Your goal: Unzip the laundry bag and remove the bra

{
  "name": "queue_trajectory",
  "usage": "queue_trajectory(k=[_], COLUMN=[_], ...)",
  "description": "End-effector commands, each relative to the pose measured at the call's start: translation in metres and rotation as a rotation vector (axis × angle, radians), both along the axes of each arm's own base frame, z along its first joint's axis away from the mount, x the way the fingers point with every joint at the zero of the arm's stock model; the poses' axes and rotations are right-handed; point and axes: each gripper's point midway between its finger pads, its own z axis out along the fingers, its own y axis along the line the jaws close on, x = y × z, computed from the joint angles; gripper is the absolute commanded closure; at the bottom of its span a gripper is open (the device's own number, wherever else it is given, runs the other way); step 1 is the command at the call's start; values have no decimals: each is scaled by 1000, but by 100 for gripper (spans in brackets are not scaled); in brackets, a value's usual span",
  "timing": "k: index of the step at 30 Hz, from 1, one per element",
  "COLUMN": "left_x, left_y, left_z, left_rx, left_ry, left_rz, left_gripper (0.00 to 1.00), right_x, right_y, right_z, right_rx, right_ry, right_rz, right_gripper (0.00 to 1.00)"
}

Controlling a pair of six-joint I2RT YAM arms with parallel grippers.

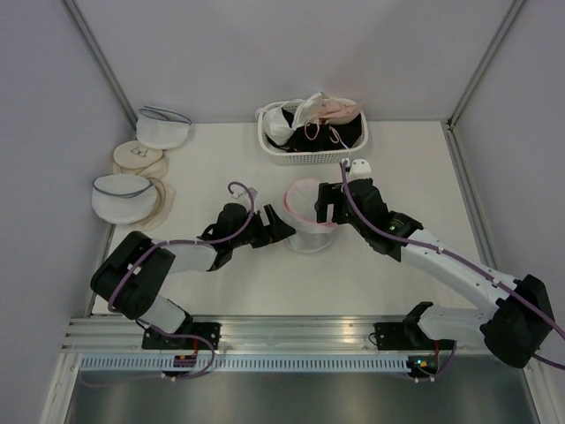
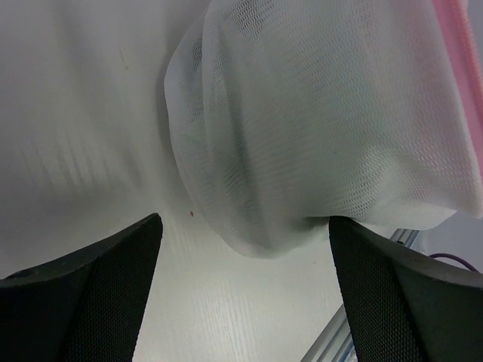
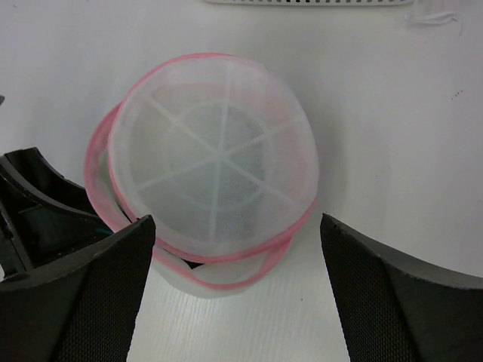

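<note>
We log: round white pink-trimmed mesh laundry bag (image 1: 309, 221) between spread left gripper (image 2: 245, 223) and spread right gripper (image 3: 238, 223); white slatted basket (image 1: 300, 159) behind.

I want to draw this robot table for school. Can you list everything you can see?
laundry bag: one, white mesh with pink trim, middle of table
mesh bags: two, white with blue-grey trim, far left
round pads: at least two, cream, beside those bags
basket: one, white, back middle, holding white, pink and black garments
small tag: one, white, by the basket
table: one, white
left gripper: black, open, beside the laundry bag
right gripper: black, open, above the laundry bag
</note>
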Motion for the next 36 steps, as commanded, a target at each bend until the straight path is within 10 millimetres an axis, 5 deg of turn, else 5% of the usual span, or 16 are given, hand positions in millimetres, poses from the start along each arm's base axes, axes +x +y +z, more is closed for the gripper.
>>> queue_trajectory(k=[1, 7, 16, 24, 36], left_x=[12, 20, 24, 23, 16], left_y=[-16, -23, -34, -35, -32], left_z=[19, 8, 6, 12, 19], left_rx=[-116, -136, -216, -227, -241], left_ry=[-28, -4, -2, -16, -25], left_rz=[-5, 7, -10, -19, -26], left_gripper=[7, 25, 98, 98, 98], right_x=[22, 56, 62, 60, 71], right_y=[19, 46, 72, 82, 92], right_z=[28, 15, -3, 0, -54], right_rx=[37, 13, 37, 28, -200], right_ry=[-87, -55, -7, 23, 181], right_rz=[21, 15, 89, 138, 45], right_gripper=[6, 9, 19, 15, 12])
